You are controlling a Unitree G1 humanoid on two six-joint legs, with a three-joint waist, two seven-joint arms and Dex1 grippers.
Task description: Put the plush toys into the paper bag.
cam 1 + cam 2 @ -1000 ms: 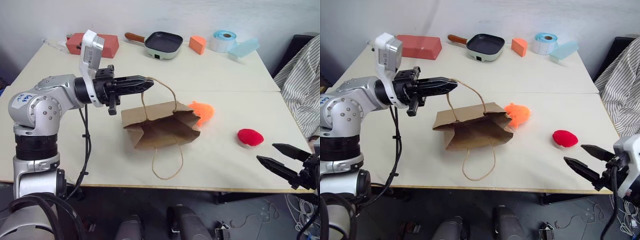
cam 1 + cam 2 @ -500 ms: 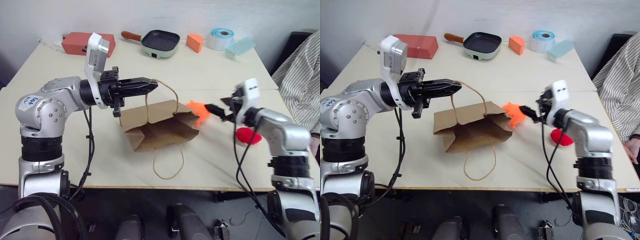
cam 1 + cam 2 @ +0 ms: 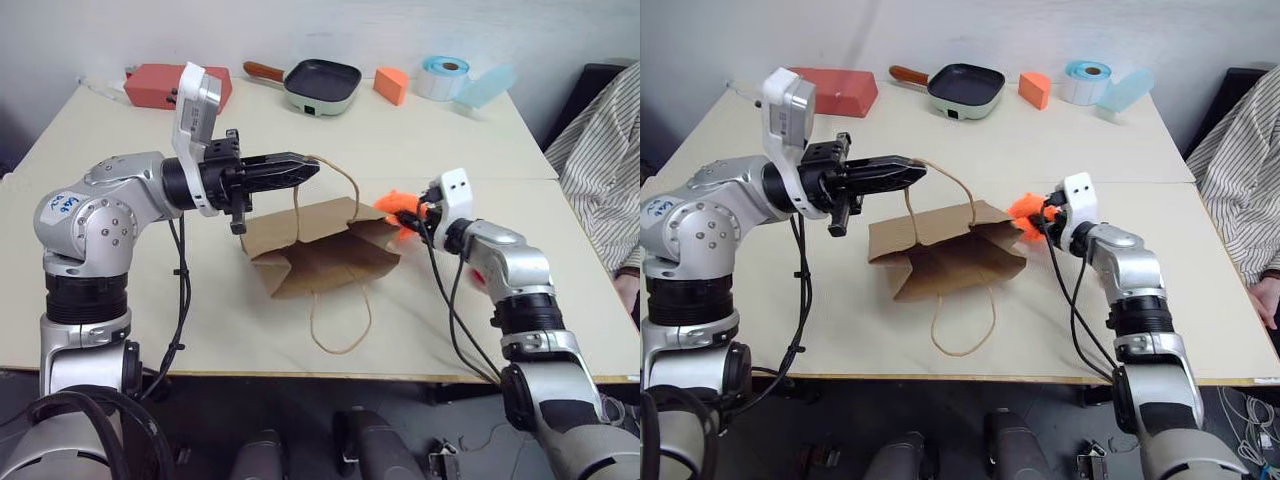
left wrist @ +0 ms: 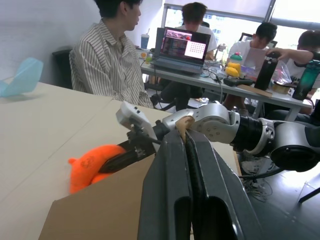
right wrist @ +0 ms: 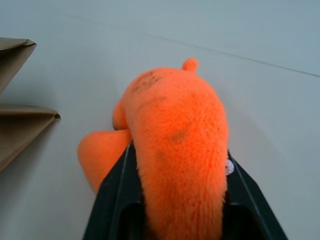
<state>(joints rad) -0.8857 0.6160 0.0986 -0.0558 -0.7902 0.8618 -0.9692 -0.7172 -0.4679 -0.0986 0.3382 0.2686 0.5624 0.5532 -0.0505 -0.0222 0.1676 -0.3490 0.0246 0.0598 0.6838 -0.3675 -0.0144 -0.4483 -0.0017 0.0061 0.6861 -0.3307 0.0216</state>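
Currently, the scene read as follows.
Orange plush toy [image 5: 175, 150]: lay on the counter [image 3: 450, 310] just right of the paper bag's mouth, touching or nearly touching its right edge.
Toy handling: judged light, soft and compressible; the pile would give under pressure, so a grip across the thick middle of the body would hold better than one on a limb or ear. No fragility expected.
Right gripper [image 3: 1037, 222]: its two black fingers stood either side of the toy's body, pressed into the plush in the right wrist view; it was pinching the orange toy, which was not yet lifted clear of the counter.
Paper bag [image 3: 320, 250]: lay on its side at mid-counter, mouth towards the near side and slightly collapsed; one cord handle [image 3: 340, 320] trailed on the near side.
Bag handling: judged thin, light and easily creased; it would slide or fold if pushed, so the raised handle was the sensible place to hold it.
Left gripper [image 3: 295, 168]: fingers pressed together on the bag's far cord handle [image 3: 340, 185], holding that loop up above the bag.
Red plush toy: hidden behind the right arm; position could not be told.
Risk: the mouth was low and partly flattened, so the toy might catch on the rim.
Background: a red box [image 3: 155, 85], a pan [image 3: 320, 85] and a tape roll [image 3: 445, 78] sat at the far edge, well apart.
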